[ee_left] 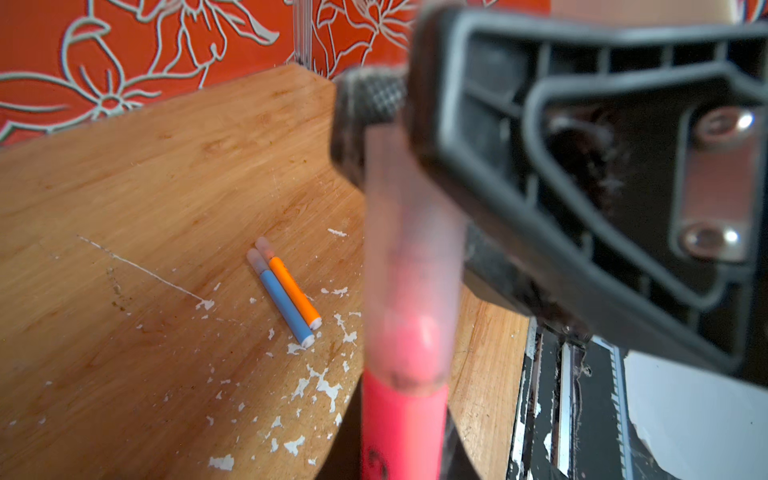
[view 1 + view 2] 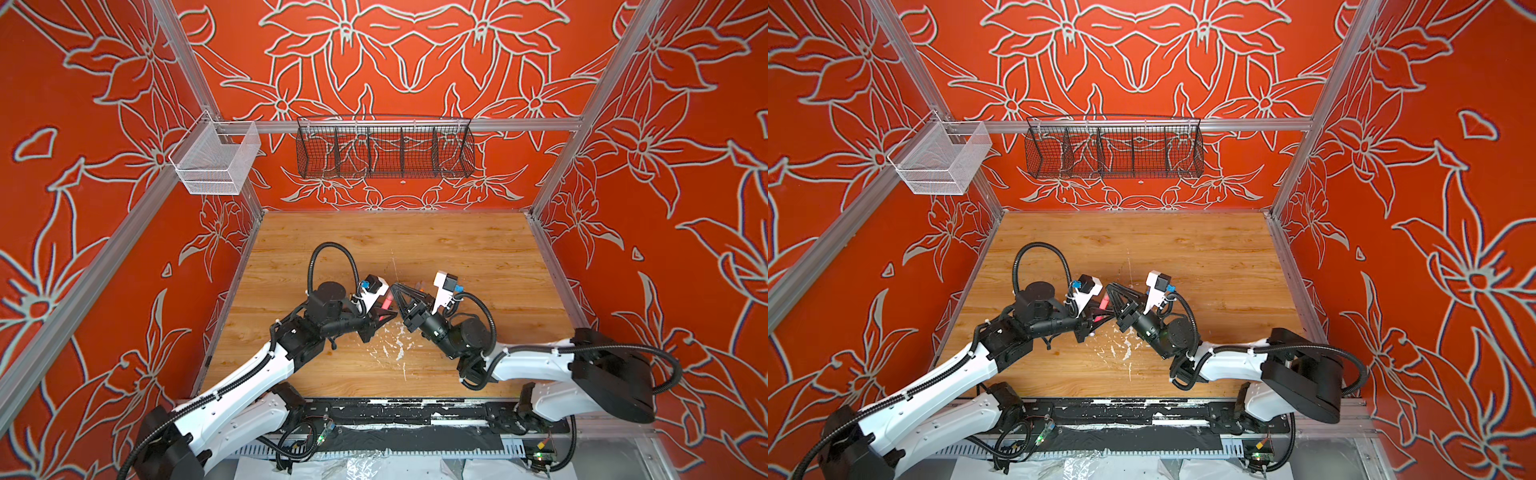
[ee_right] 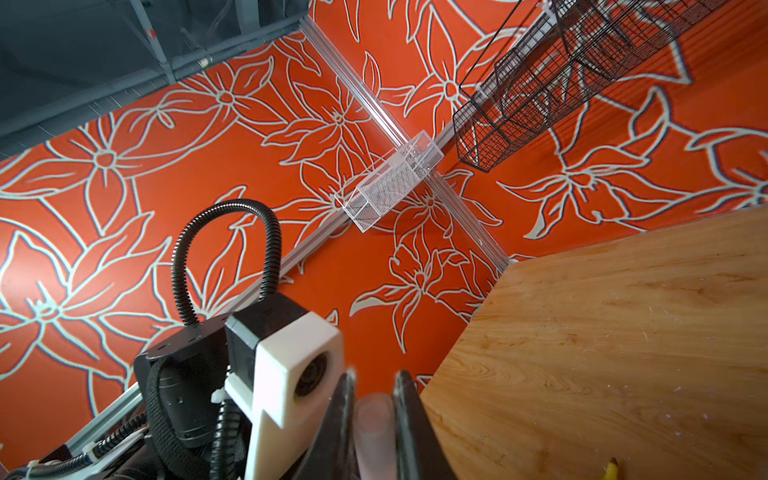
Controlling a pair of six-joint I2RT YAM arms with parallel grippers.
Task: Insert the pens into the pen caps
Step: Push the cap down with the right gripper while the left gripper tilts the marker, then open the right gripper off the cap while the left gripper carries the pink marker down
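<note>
Now, your left gripper (image 2: 381,319) is squeezed tight on the pink pen (image 1: 403,424), and your right gripper (image 3: 375,386) is pinched on a clear pen cap (image 1: 411,249). Both things are up in the air, just above the white paint flecks (image 2: 397,345) on the wooden table (image 2: 457,249). The cap looks pushed over the pen's tip, with pink showing through it. I think the pen is light, stiff and smooth, so it may slip; hold it low on the barrel, away from the tip. The cap is tiny and thin, so pinch its closed end softly. The left wrist view shows a blue pen (image 1: 282,299) and an orange pen (image 1: 293,291), both capped, lying side by side and touching at the edge of the flecks. You cannot make them out well in the top views. The right wrist view shows the cap between the fingers, but not the pink barrel.
</note>
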